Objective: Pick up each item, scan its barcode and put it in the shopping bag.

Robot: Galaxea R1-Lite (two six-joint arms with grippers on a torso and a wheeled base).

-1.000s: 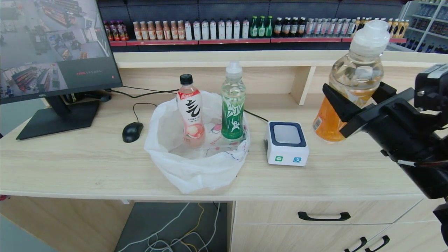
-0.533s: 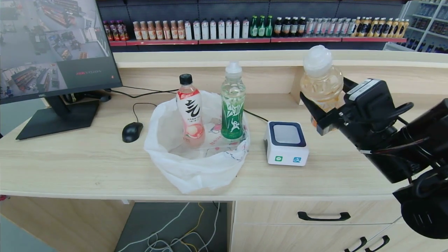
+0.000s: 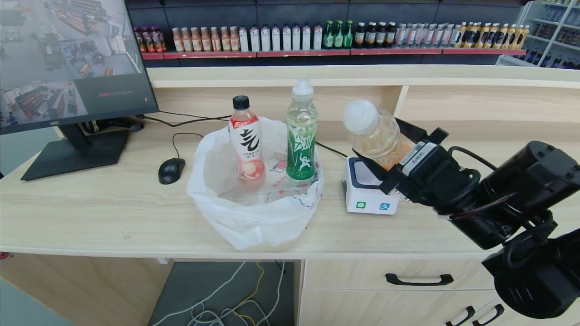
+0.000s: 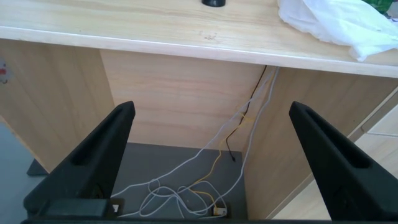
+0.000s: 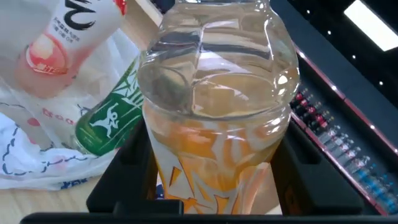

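The orange drink bottle is in the air, directly above the scanner, tilted with its white cap toward the shopping bag. The right gripper holds it. Its fingers are clamped on the lower body of the bottle, one on each side, as the right wrist view shows around the bottle.

One second ago this bottle was upright and high over the right end of the worktop. Since then the arm has carried it toward the middle, lowered it and leaned it over. I judge from this that the scan step is now in hand. Whether the barcode really faces the scanner window, I cannot tell, because the bottle and gripper cover it. The bottle probably needs to hover there a moment and then go into the bag.

The scanner stands just beside the bag, on its right side, between the front and back edges of the worktop. The bag sits near the front edge, and a pink bottle and a green bottle already stand upright in it, so this may be the last item.

A mouse lies left of the bag, and a monitor stands at the back left corner.

The left gripper is held out in front of the worktop with its fingers wide apart, holding nothing.
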